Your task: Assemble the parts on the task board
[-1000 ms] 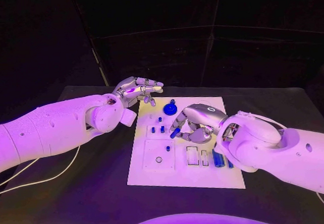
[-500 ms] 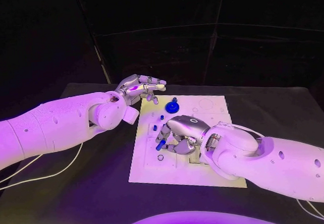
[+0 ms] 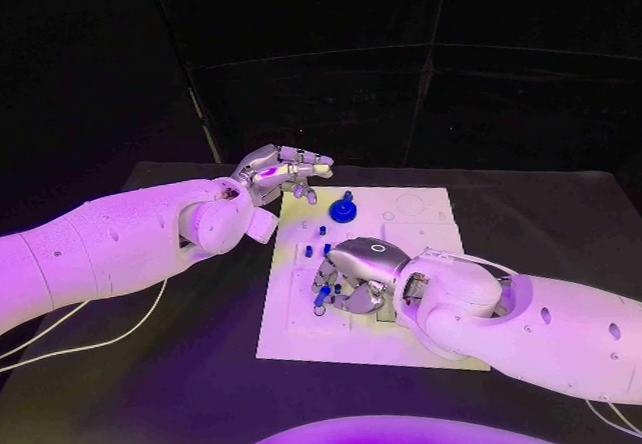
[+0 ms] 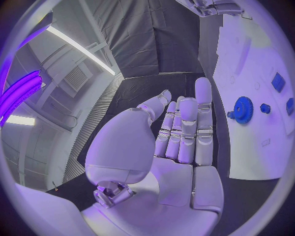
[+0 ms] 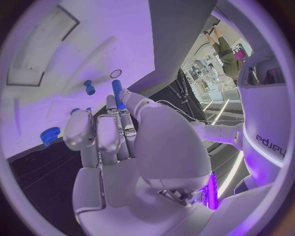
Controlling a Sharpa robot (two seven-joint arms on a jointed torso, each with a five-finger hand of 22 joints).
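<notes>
"arpa" lettering on white arm (image 5: 268, 141); right hand (image 3: 356, 274) holding blue peg (image 5: 117, 93)

A black surface (image 3: 552, 220) carries the white task board (image 3: 306, 328), which lies flat near the surface's middle, its long side running away from the robot. A pale cable (image 3: 68, 340) trails across the surface's left part, well apart from the board.

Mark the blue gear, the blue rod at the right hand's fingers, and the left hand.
blue gear (image 3: 341, 212): head view, its round face.
blue rod (image 5: 117, 93): right wrist view, its middle.
left hand (image 4: 178, 142): left wrist view, its fingers' middle.
</notes>
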